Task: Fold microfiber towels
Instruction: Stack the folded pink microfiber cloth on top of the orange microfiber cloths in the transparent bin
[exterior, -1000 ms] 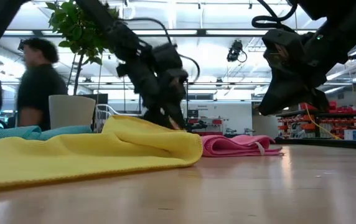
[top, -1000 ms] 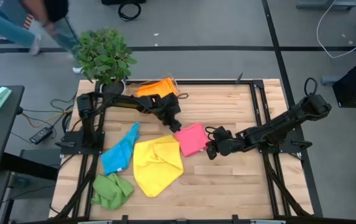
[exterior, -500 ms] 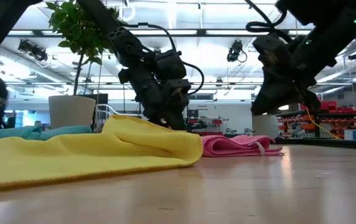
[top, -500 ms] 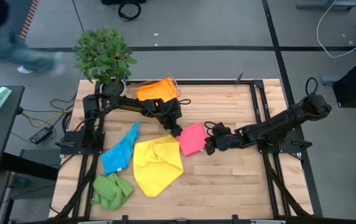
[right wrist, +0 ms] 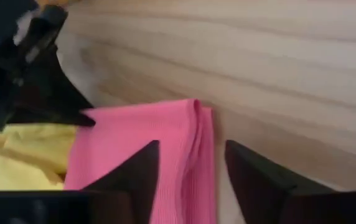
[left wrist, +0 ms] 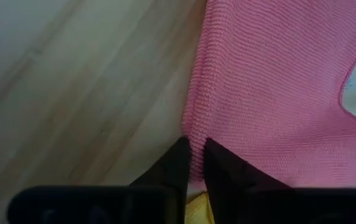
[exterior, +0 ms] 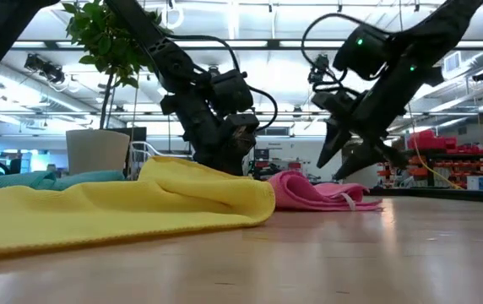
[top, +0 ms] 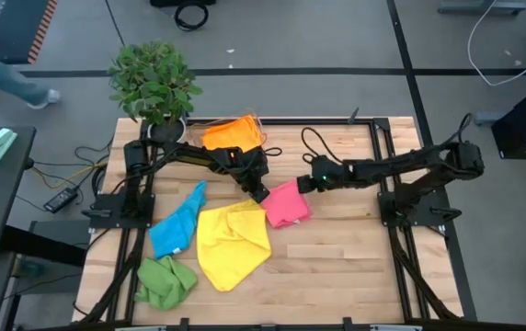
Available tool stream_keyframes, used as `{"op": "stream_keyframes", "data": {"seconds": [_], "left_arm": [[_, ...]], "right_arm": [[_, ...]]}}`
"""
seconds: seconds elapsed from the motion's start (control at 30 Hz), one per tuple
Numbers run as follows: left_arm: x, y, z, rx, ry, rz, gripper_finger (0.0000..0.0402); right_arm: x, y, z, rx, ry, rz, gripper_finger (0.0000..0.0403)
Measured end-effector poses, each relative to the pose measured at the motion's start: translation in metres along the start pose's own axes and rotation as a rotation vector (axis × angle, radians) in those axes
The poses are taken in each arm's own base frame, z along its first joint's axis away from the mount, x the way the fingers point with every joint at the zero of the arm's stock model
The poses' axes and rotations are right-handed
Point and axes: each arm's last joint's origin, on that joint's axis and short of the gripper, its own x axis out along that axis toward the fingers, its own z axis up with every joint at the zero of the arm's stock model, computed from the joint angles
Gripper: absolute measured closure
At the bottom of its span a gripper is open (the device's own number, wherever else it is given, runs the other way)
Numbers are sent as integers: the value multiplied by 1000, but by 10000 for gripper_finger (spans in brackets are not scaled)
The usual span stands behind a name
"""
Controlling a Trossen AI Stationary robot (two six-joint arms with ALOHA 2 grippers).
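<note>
Pinching pink towel (top: pixel 287 203) edge now, left end effector (left wrist: pixel 192 163) has closed; right end effector (right wrist: pixel 187 171) has released, fingers wide, shifted to far corner; fold proceeding.

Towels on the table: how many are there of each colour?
Orange towel: 1
Pink towel: 1
Yellow towel: 1
Blue towel: 1
Green towel: 1
Total: 5 towels
</note>
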Motion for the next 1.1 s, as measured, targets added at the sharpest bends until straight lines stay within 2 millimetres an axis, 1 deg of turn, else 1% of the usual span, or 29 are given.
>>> {"op": "stream_keyframes", "data": {"seconds": [0.1,0.2,0.3,0.43,0.53,0.63,0.73,0.83,0.9,0.93,0.97,1.03,1.1], "left_arm": [[0,0,0,6,1,-3,340],[0,-1,0,10,1,-9,309],[-2,3,2,0,-2,-18,275],[-4,7,4,-13,6,-43,238],[-4,9,5,-16,10,-53,222],[-4,9,5,-17,9,-46,214],[-4,9,5,-2,9,-45,212],[-6,12,6,19,5,-44,215],[-12,16,8,5,3,-46,219],[-16,19,9,-7,4,-48,221],[-21,22,9,-20,3,-42,224],[-37,26,13,-39,-21,-25,228],[-54,25,17,-48,-46,-32,229]], "right_arm": [[11,-4,5,-12,49,17,172],[28,-13,3,-8,113,-17,139],[41,-12,1,-23,116,6,126],[49,-9,-1,-27,117,57,133],[50,-10,-2,-20,126,56,155],[54,-12,-4,-18,135,46,192],[60,-10,-11,-24,134,54,244],[63,-8,-16,-61,125,52,312],[60,-8,-17,-104,118,46,365],[57,-7,-16,-133,112,53,382],[54,-6,-15,-161,109,61,389],[47,-5,-13,-190,106,65,390],[37,-1,-9,-220,74,85,395]]}}
